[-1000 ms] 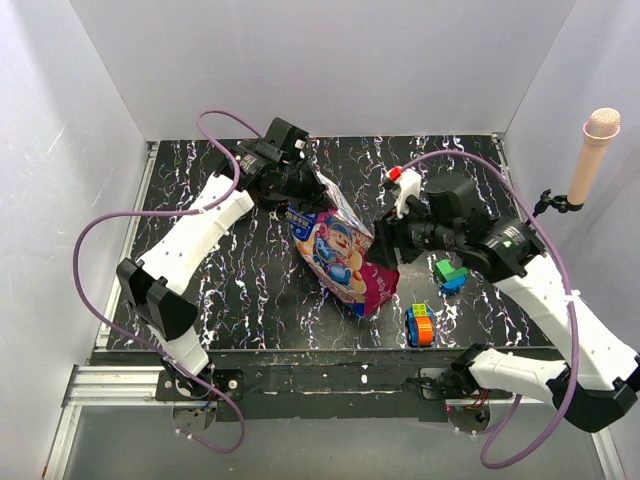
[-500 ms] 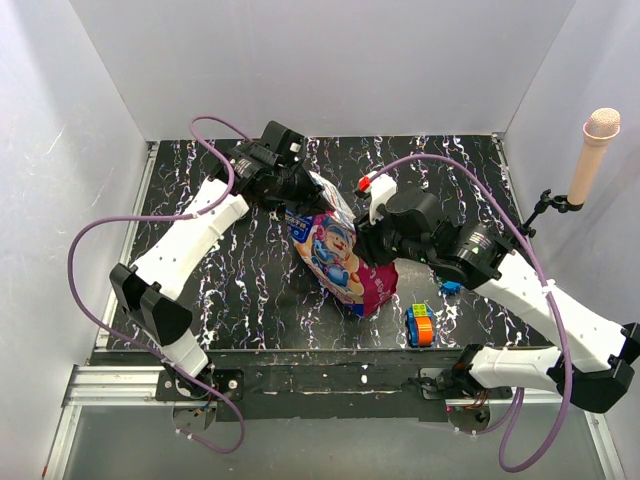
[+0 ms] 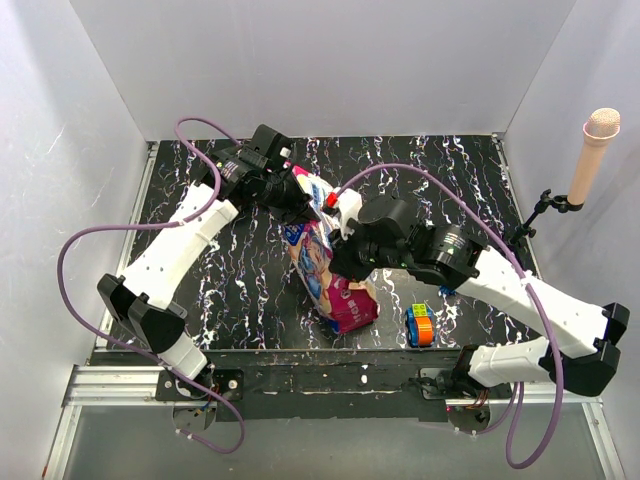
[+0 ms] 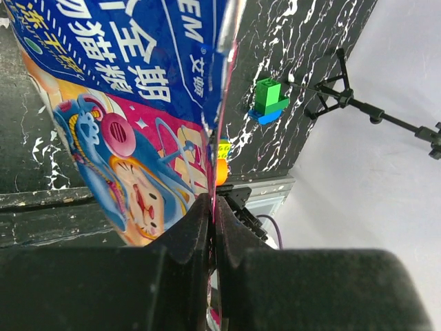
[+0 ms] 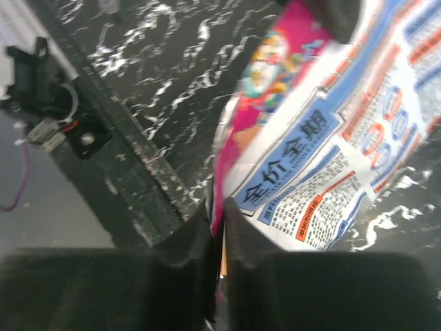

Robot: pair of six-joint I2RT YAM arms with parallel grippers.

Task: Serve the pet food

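Glossy magenta-and-blue cartoon-printed pet food bag [image 3: 318, 262] sits mid-counter, toward the near edge, contents hidden. Left gripper [image 4: 212, 207] fingers clamped tight on its top edge seam. Right gripper [image 5: 218, 210] fingers pinched on its side edge. Print legible: "全期", "全价全期".

The glossy magenta-and-blue cartoon-printed bag [image 4: 138, 103] shows white characters "全期" and the letters "EM" at 12 o'clock in the left wrist view. Its blue banner [image 5: 289, 162], at 3 o'clock in the right wrist view, reads "全价全期". The small print is too blurred to read.
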